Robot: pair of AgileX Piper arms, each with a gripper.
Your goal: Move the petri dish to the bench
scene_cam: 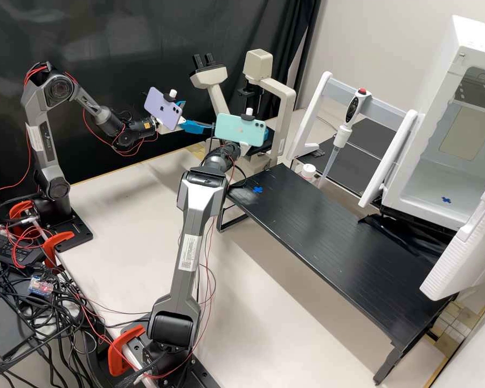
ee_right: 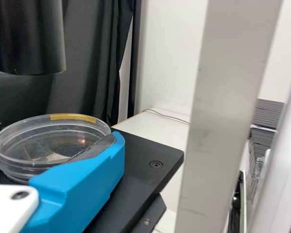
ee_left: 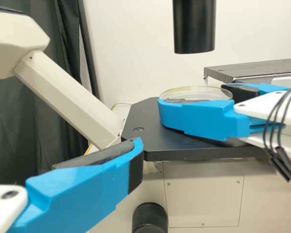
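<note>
1. Petri dish: between the two fingers of the right gripper, which are clamped on its sides. I judge the pick-up to be in hand, with the carry and the release to come.
2. Directly below that grip is the black stage of the microscope. Whether the dish touches it, I cannot tell. The next move calls for a slight, level lift.
3. Above the grip hangs a black cylinder. A tall lift could strike it, so the dish should be drawn out from under it first.
4. Across the stage from the right gripper, the left gripper has its fingers apart and nothing seen between them. It should keep out of the way.
5. Farther off, to the right gripper's own right, stands the black bench with a blue mark, perhaps the target. Lower the dish flat there, then part the fingers.
</note>
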